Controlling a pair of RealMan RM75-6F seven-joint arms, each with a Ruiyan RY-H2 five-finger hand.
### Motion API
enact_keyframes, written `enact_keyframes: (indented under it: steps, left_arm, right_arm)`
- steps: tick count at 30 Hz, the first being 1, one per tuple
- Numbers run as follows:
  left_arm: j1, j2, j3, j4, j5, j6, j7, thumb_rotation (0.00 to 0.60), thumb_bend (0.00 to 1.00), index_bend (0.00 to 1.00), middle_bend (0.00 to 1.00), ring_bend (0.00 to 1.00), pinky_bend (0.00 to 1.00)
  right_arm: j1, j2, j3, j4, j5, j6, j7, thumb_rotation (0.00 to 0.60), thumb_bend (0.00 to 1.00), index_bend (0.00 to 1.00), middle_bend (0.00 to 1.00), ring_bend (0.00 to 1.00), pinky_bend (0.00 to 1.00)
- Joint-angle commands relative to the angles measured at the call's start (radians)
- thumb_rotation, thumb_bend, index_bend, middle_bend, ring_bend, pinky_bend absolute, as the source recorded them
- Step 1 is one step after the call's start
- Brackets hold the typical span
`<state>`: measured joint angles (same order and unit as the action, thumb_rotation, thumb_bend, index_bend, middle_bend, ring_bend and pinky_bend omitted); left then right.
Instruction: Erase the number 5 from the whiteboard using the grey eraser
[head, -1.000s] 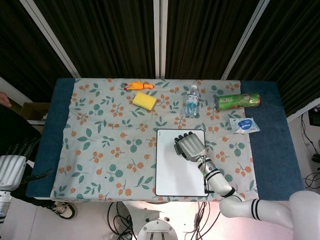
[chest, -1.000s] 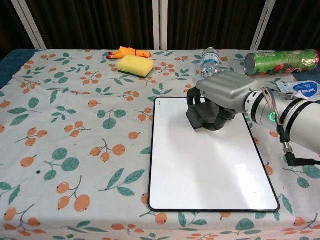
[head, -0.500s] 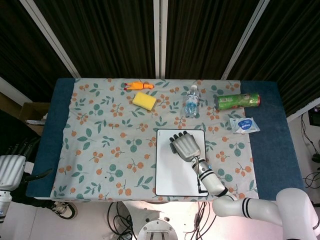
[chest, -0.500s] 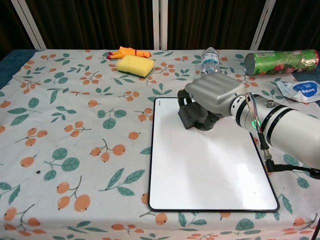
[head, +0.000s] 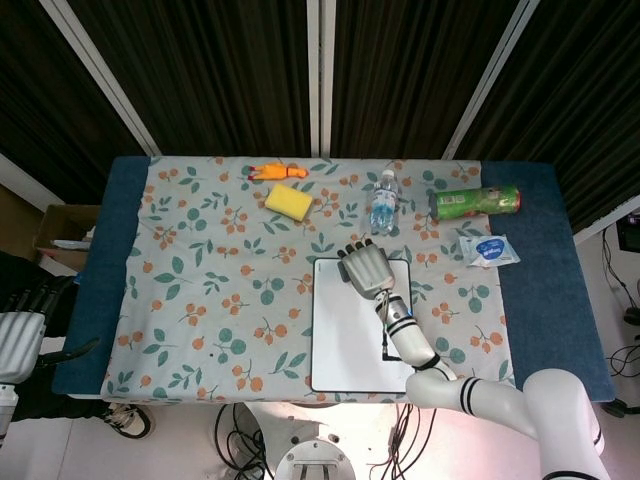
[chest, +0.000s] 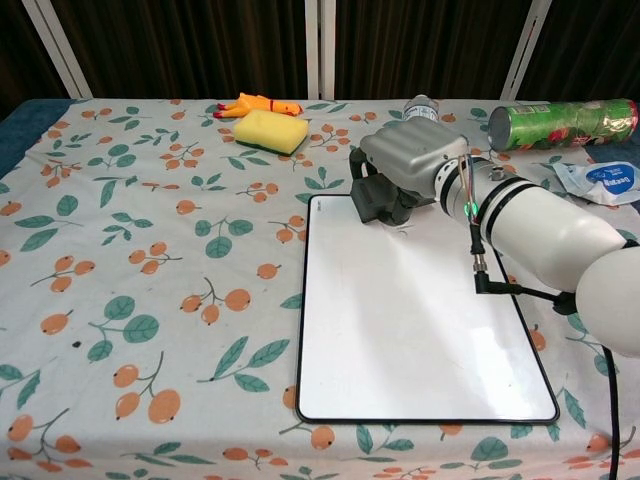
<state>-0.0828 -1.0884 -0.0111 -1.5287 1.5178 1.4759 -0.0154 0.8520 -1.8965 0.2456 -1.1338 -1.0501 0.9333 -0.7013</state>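
Note:
The whiteboard (head: 345, 340) (chest: 420, 330) lies on the floral cloth in front of me, and its white face shows no number. My right hand (head: 368, 268) (chest: 410, 160) sits over the board's far edge, left of its middle. It grips the dark grey eraser (chest: 378, 203), whose block shows under the fingers and presses on the top rim of the board. The head view hides only part of the eraser under the hand. My left hand (head: 18, 335) hangs off the table's left side, fingers apart and holding nothing.
A yellow sponge (head: 288, 201) (chest: 270, 130) and an orange toy (head: 275, 171) (chest: 255, 103) lie at the back. A water bottle (head: 384, 203) (chest: 420, 108) lies just behind my right hand. A green can (head: 475, 202) (chest: 562, 123) and a white packet (head: 489, 250) (chest: 600, 180) lie at the back right.
My right hand has slid the eraser from the board's upper middle toward its far edge and to the left. The left hand has barely moved.

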Motion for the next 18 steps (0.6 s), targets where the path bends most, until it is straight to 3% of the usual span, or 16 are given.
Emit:
enact_keyframes:
  steps: [1, 18]
  left_arm:
    - [0.001, -0.001, -0.001, 0.000, -0.001, 0.000, -0.001, 0.162, 0.00, 0.12, 0.13, 0.09, 0.16]
    - [-0.006, 0.001, 0.003, -0.028, 0.012, -0.006, 0.027, 0.164, 0.00, 0.12, 0.13, 0.09, 0.16]
  right_arm:
    - [0.000, 0.000, -0.004, -0.007, 0.008, -0.007, 0.003, 0.600, 0.39, 0.64, 0.52, 0.46, 0.38]
    - [-0.112, 0.177, -0.133, -0.309, 0.038, 0.054, -0.036, 0.600, 0.39, 0.64, 0.52, 0.46, 0.38]
